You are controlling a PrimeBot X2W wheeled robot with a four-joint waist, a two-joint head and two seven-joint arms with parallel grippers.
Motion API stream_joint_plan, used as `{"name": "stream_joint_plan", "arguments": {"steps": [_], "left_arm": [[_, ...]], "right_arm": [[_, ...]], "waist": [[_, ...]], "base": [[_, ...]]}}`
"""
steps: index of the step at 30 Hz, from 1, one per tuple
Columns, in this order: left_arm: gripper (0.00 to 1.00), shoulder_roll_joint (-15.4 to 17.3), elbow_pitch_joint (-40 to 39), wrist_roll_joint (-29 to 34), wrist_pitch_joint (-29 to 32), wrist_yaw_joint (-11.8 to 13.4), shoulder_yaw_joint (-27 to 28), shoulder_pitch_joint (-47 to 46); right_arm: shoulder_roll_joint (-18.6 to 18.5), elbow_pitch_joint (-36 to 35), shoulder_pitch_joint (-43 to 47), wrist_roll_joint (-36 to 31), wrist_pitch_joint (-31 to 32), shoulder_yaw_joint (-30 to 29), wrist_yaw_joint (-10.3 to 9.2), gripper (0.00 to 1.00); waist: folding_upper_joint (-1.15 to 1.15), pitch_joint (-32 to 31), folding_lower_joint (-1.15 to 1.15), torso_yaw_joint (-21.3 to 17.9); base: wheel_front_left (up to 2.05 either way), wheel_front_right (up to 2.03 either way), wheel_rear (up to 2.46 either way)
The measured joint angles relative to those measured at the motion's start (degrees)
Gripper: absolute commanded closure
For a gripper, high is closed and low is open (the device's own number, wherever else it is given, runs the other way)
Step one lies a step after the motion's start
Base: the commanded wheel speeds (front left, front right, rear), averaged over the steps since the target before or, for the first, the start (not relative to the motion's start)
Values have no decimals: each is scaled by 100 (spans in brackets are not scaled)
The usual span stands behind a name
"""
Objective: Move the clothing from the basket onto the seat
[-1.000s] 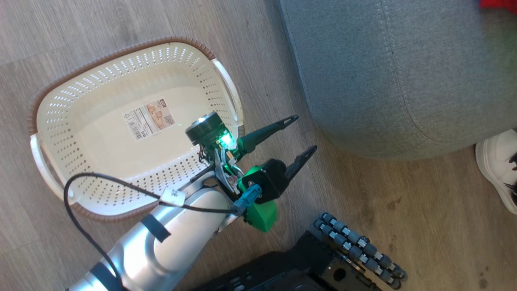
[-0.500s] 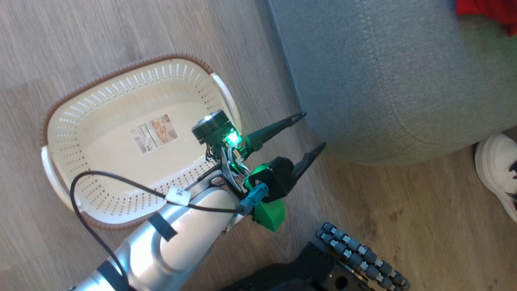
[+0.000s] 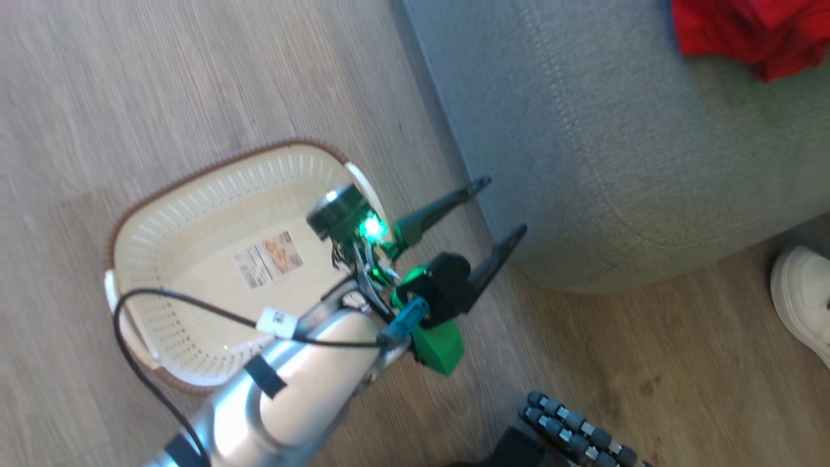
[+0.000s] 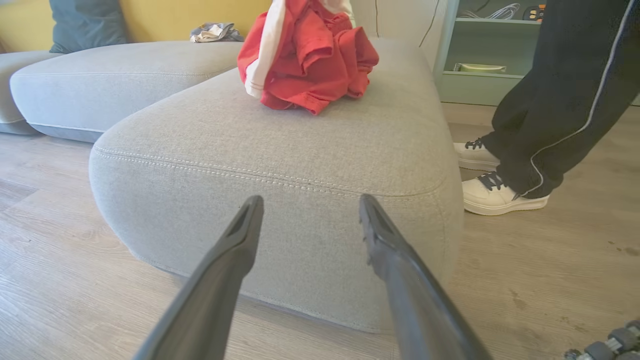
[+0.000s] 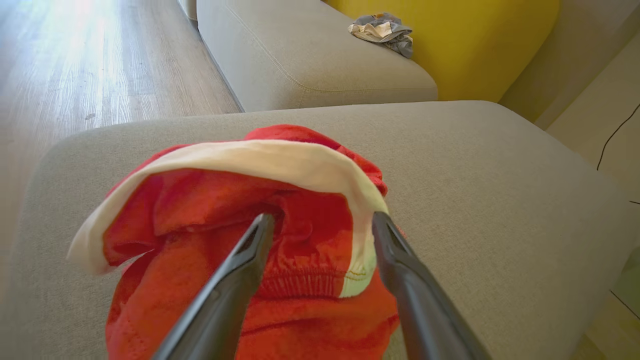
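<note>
Cream laundry basket [image 3: 214,194] sits on the wood floor [image 3: 130,78] at left, holding no clothes, so its job looks done. Beside it, the left gripper [image 3: 502,205] hangs idle, jaws wide. At right, the red clothing [image 3: 746,32] is heaped on the grey seat [image 3: 583,162]. The right gripper [image 5: 322,216] straddles the heap, jaws wide, apparently releasing.

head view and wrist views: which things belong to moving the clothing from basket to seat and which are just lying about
Job: clothing, piled on the seat; basket on the floor; left gripper and right gripper, both open.

Lying about: crumpled grey cloth on the far cushion; blue pillow; a person's shoe; shelf.
</note>
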Motion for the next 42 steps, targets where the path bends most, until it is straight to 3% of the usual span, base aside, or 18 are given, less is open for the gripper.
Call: {"name": "stream_joint_plan", "arguments": {"steps": [7,16,25,26,29,30,37,42], "left_arm": [[0,-82,-102,-55,0,49,96,455],[0,-164,-274,-55,0,122,301,934],[0,-230,-366,-115,0,293,695,1322],[0,-236,-388,-115,0,375,829,1397],[0,-254,-448,-125,0,483,1015,1475],[0,-261,-526,-198,0,628,1213,1535],[0,-313,-745,-414,0,1117,2092,1898],[0,-330,-858,-448,0,1326,2501,2107]], "right_arm": [[-297,-708,455,190,-46,26,0,0],[-553,-2347,1306,27,-58,-887,0,0],[-68,-4032,2468,-434,-59,-1332,0,0],[55,-4433,2755,-489,-59,-1365,0,0],[142,-4770,3017,-546,-59,-1422,0,0],[188,-5068,3262,-676,-59,-1419,0,0],[595,-5769,4064,-994,-75,-1293,0,0],[917,-5937,4617,-1060,-75,-1358,0,0]], "waist": [[0,-591,0,53],[0,-1302,0,256],[0,-1720,0,612],[0,-1791,0,735],[0,-1850,0,872],[0,-1906,0,1024],[0,-2132,0,1583],[0,-2316,0,1947]], "base": [[0,0,0],[0,0,0],[0,0,0],[0,0,0],[0,0,0],[0,0,0],[0,0,0],[0,0,0]]}}
